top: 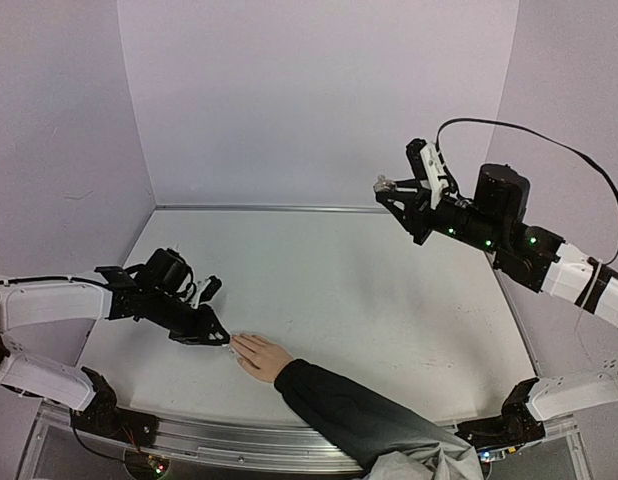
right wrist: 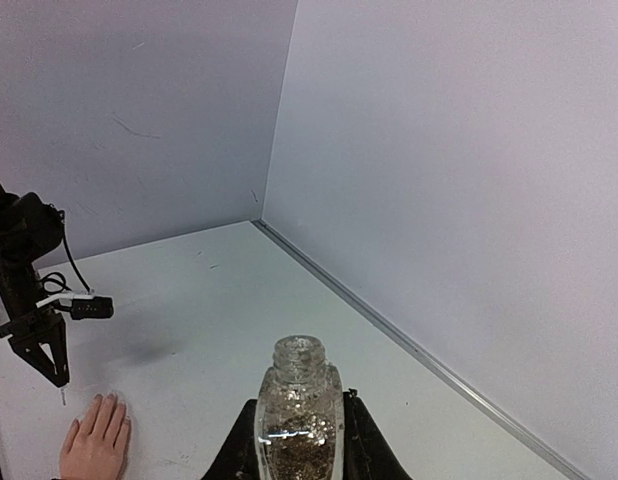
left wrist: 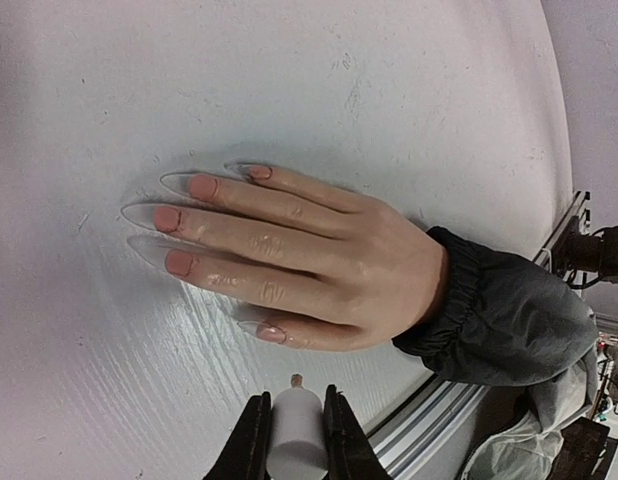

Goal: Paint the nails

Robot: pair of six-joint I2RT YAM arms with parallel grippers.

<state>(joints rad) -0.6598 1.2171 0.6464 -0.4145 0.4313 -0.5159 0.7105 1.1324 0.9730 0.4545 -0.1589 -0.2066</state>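
A light-skinned hand [top: 261, 356] in a dark grey sleeve [top: 349, 405] lies palm down on the white table, fingers pointing left. Its nails [left wrist: 154, 215] are long, pointed and clear with pink bases, and the thumb nail [left wrist: 267, 331] is lowest in the left wrist view. My left gripper [top: 213, 336] is shut on a white brush cap [left wrist: 295, 432]. The cap's brush tip [left wrist: 296, 381] hangs just short of the thumb, not touching it. My right gripper [top: 391, 190] is raised at the back right, shut on an open clear glass bottle [right wrist: 297, 410] of gold glitter polish.
Lilac walls close the table at the back and on both sides. A metal rail [left wrist: 439, 405] runs along the near edge beside the sleeve. The left arm [right wrist: 34, 330] and the hand [right wrist: 94, 442] show small in the right wrist view.
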